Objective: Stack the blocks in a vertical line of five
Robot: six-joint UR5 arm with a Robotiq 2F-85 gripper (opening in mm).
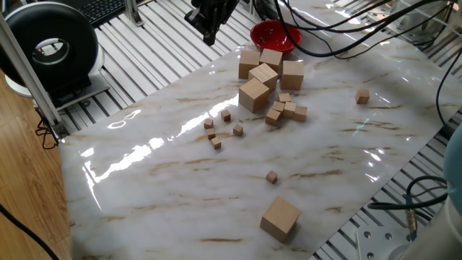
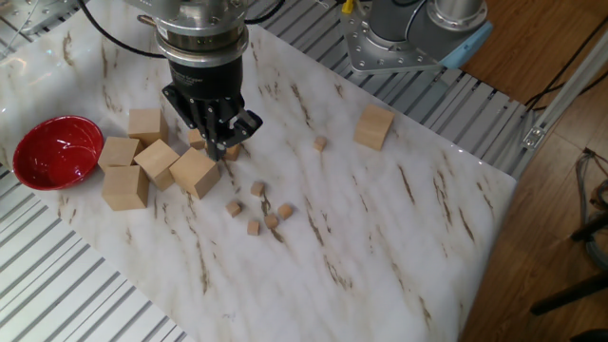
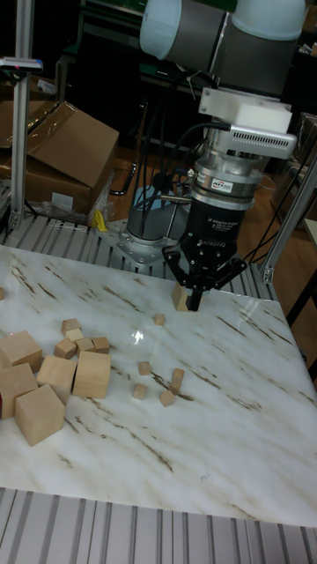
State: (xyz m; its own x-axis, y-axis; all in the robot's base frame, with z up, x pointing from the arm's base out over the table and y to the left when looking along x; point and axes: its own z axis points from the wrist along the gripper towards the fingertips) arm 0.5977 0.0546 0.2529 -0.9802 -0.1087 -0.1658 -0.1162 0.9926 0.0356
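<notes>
Several tiny light-wood blocks [image 1: 216, 143] lie loose on the marble table [image 1: 159, 180]. Most form a small scatter [image 2: 257, 189] near the middle. One lies apart [image 1: 271, 176], also seen as the single block [image 2: 321, 143] and in the tall view [image 3: 159, 319]. None is stacked on another. My gripper [image 2: 222, 150] hangs above the table, over the edge of the cube cluster and short of the scatter [image 3: 166, 397]. Its fingers [image 3: 194, 298] meet in a point with nothing visible between them. In one fixed view only the gripper's [image 1: 208, 32] dark tip shows at the top edge.
Several large wooden cubes [image 1: 254, 94] and medium cubes [image 1: 287, 109] crowd near a red bowl [image 2: 52, 152]. One large cube [image 1: 280, 217] stands alone near the table edge. A medium cube [image 1: 362, 95] sits apart. Cables [image 1: 339, 29] hang over the far side.
</notes>
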